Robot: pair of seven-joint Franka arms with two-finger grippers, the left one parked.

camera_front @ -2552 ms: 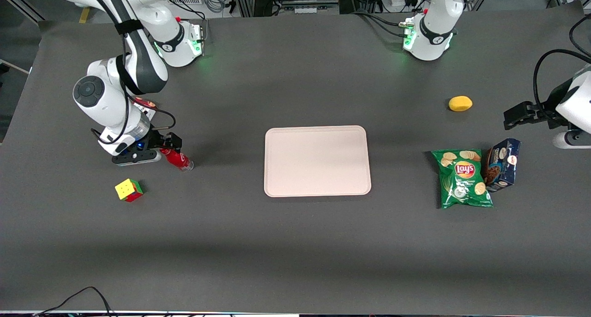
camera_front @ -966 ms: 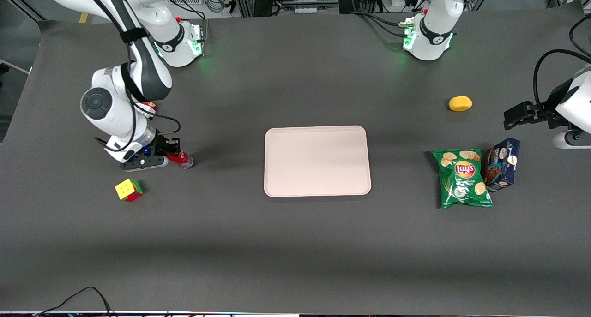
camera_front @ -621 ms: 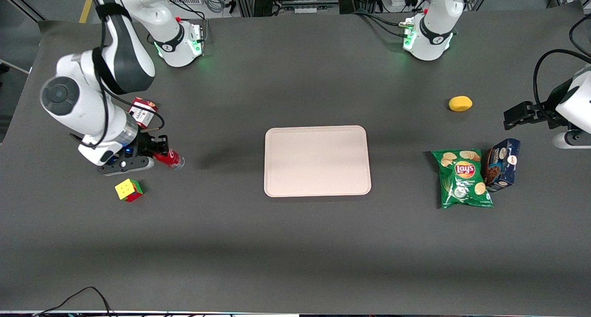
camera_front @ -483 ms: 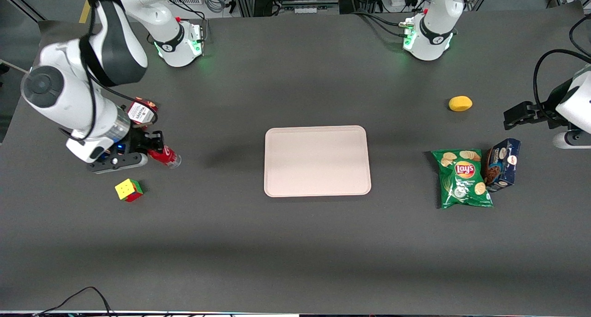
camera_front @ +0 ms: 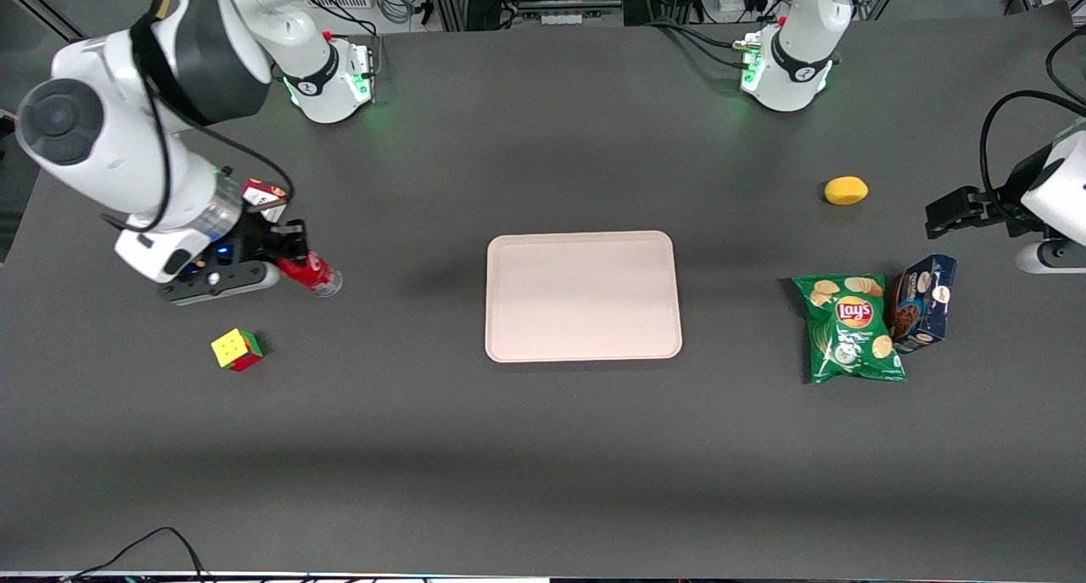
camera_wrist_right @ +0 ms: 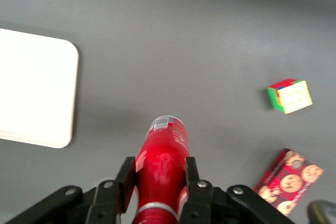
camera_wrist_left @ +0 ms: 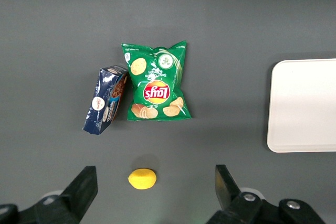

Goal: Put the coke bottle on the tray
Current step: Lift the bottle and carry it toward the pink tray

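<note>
My right gripper [camera_front: 284,256] is shut on the coke bottle [camera_front: 310,275], a small red bottle held lying sideways above the table at the working arm's end. In the right wrist view the two black fingers [camera_wrist_right: 126,174] press both sides of the red bottle [camera_wrist_right: 163,161], its clear base pointing away from the wrist. The tray [camera_front: 583,296], large, flat, pale pinkish-beige, lies on the table's middle, apart from the bottle toward the parked arm's end. A rounded corner of the tray also shows in the right wrist view [camera_wrist_right: 34,87] and in the left wrist view [camera_wrist_left: 304,106].
A colourful cube [camera_front: 237,349] lies nearer the front camera than the gripper. A red cookie box [camera_front: 263,197] sits beside the wrist. A green chips bag [camera_front: 850,327], a blue cookie box [camera_front: 923,303] and a yellow lemon [camera_front: 846,191] lie toward the parked arm's end.
The gripper closed on the bottle and lifted it off the table. The arm has risen and the bottle now hangs a little higher and farther from the front camera.
</note>
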